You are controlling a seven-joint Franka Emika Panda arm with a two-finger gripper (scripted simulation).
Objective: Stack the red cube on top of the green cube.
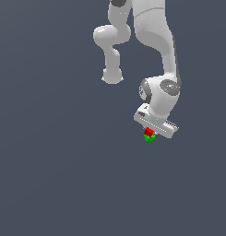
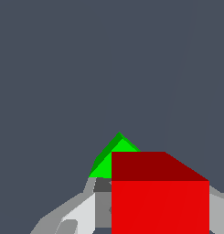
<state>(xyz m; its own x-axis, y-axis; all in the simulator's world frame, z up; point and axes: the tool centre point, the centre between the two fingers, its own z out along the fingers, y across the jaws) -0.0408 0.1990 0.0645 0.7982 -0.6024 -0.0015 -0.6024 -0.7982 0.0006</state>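
Jaws gripped the small bright red cube point(image 1: 149, 132) over the matching green cube point(image 1: 149, 137); releasing off-centre risked toppling it.

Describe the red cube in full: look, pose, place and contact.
The red cube is a tiny, plain, bright red block with flat, unmarked faces, far smaller than the gripper directly above it. In the exterior view it sits right over the green cube, which peeks out beneath; whether they touch cannot be told. In the wrist view it fills the foreground between the grey fingers, side face darker, green corner showing behind it. It looks level.
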